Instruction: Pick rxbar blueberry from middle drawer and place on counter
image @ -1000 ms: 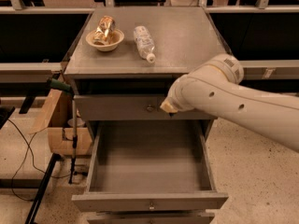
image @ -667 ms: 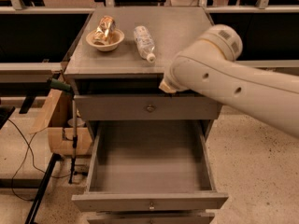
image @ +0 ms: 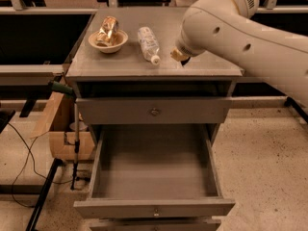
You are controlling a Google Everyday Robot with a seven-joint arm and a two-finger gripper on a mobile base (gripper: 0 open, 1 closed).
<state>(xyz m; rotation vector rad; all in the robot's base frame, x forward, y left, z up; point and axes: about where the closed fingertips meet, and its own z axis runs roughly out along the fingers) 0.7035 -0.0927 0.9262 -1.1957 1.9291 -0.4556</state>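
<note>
Grey counter (image: 115, 64) lies beneath gripper (image: 180, 57); grip state cannot be told. Advise lowering flat, clear of plastic bottle (image: 148, 44).

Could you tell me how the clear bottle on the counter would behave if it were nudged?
Lying on its side, the bottle would probably roll across the counter. It looks like thin clear plastic, so it is likely light. The gripper hangs over the counter near its cap.
</note>
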